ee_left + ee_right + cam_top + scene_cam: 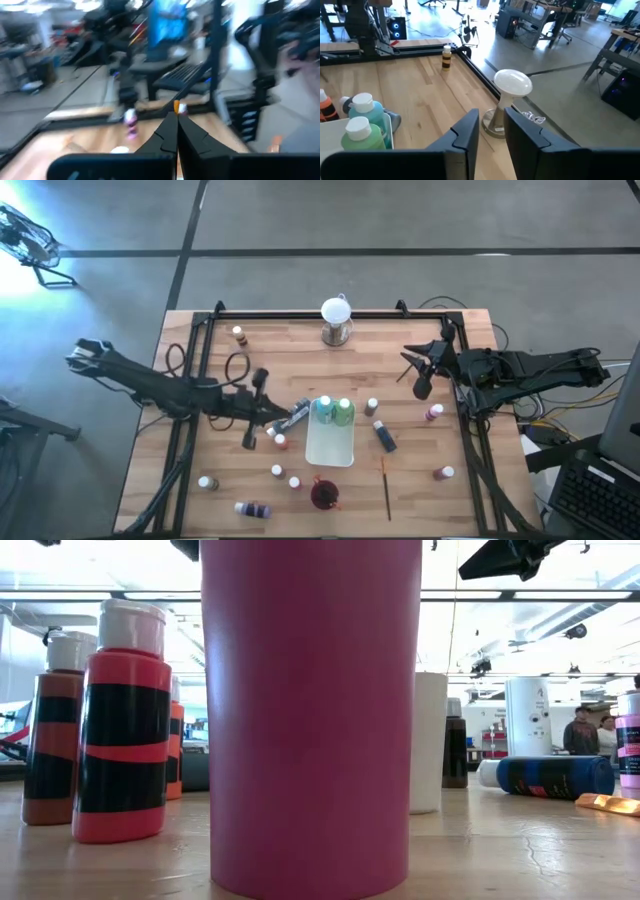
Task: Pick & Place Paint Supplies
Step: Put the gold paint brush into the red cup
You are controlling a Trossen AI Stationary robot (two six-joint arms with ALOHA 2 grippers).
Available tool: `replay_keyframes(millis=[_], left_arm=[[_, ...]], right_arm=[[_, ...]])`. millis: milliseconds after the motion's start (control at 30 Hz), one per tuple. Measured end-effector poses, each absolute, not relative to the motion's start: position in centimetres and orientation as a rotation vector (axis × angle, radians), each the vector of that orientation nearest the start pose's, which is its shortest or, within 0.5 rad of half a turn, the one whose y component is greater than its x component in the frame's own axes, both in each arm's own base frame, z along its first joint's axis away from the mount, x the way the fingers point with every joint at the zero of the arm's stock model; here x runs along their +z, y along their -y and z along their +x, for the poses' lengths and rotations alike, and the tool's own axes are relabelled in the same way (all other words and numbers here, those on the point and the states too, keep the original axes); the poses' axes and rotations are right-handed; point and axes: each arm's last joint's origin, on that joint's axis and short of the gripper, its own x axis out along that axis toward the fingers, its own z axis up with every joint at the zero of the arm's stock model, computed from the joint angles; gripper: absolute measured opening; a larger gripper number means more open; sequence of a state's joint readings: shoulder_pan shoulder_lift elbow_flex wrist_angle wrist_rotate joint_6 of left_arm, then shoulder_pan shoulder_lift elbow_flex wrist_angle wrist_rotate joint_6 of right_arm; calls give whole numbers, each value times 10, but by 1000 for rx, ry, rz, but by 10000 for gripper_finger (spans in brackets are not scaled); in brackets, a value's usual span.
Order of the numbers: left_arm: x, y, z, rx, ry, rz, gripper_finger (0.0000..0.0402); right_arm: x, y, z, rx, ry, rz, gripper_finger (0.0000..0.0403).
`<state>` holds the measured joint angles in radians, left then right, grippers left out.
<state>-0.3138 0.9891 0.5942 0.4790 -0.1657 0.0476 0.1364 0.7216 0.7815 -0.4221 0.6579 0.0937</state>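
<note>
Looking overhead, I see the tray [330,445] bottles [333,411] — low view hides them — well apart from the empty, part-open right gripper [419,389]; left gripper [262,377] clenched.

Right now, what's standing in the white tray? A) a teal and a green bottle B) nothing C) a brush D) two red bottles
A: the high view shows a teal bottle and a green bottle upright at the far end of the white tray; nothing else is in it.

2 bottles [333,410] stand in tray [330,448]; cup [324,494] before tray; white funnel-shaped piece behind.
</note>
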Motion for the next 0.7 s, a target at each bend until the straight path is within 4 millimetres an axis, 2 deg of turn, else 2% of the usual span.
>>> replay_keyframes(millis=[267,500,700], left_arm=[[286,75,218,-438,315,18,0],[278,93,238,-638,299,-5,0],[281,117,252,-735,312,7,0]], right_arm=[[321,-3,149,-534,-304,-28,93],[321,-3,149,-534,-297,-18,68],[321,-3,149,-541,-285,30,54]])
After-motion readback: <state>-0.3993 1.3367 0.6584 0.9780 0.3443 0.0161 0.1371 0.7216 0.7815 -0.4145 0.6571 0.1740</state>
